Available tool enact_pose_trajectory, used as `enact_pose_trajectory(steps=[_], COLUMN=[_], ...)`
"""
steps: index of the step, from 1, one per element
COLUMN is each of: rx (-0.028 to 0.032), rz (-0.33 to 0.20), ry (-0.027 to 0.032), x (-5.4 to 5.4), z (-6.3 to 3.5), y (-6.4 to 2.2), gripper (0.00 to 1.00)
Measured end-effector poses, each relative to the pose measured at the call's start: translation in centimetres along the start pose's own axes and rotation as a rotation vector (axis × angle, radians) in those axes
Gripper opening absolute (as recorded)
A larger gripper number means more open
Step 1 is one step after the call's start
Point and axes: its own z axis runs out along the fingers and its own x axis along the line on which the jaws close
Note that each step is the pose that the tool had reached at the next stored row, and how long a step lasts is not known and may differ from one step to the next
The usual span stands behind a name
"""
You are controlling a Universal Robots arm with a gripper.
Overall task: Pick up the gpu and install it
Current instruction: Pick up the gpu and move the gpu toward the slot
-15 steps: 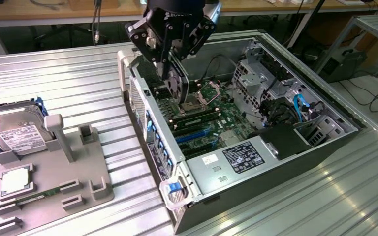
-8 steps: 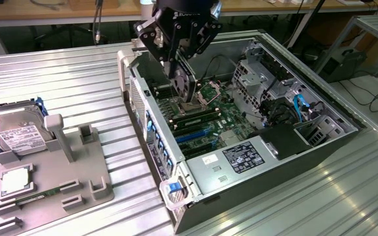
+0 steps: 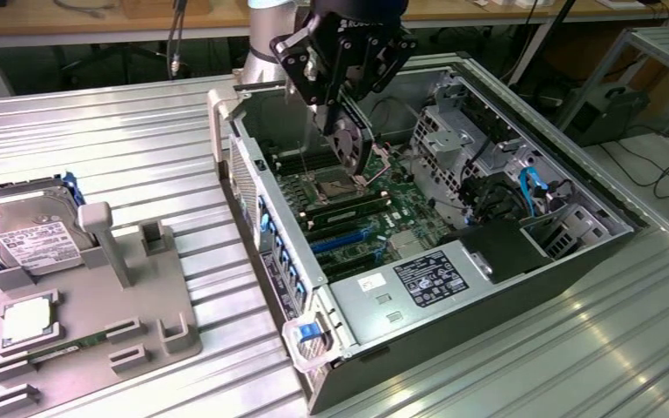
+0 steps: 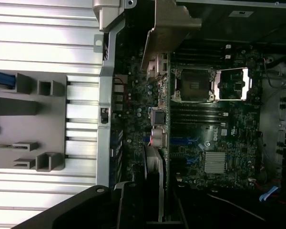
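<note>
The table (image 3: 114, 122) is ribbed bare metal with a dull shine. The computer case (image 3: 364, 318) is grey sheet steel. The holder (image 3: 137, 296) looks like matt grey plastic. The hard drive (image 3: 27, 231) has a glossy metal face and a paper label. The graphics card (image 3: 347, 139) is dark, with a dull beige metal bracket (image 4: 169, 28).

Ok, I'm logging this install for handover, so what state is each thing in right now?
gripper: jaws shut on the gpu.
gpu: held on edge over the motherboard, not seated.
computer case: lying on its side, side panel off.
CPU socket: lid flipped open.
hard drive: parked in the grey fixture.
</note>
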Motion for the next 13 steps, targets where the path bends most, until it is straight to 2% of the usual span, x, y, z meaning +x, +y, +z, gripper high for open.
enact_pose_trajectory(steps=[13], rx=[0.0], rz=[0.0], ry=[0.0], x=[-2.8], z=[0.06], y=[-0.13], gripper=[0.28])
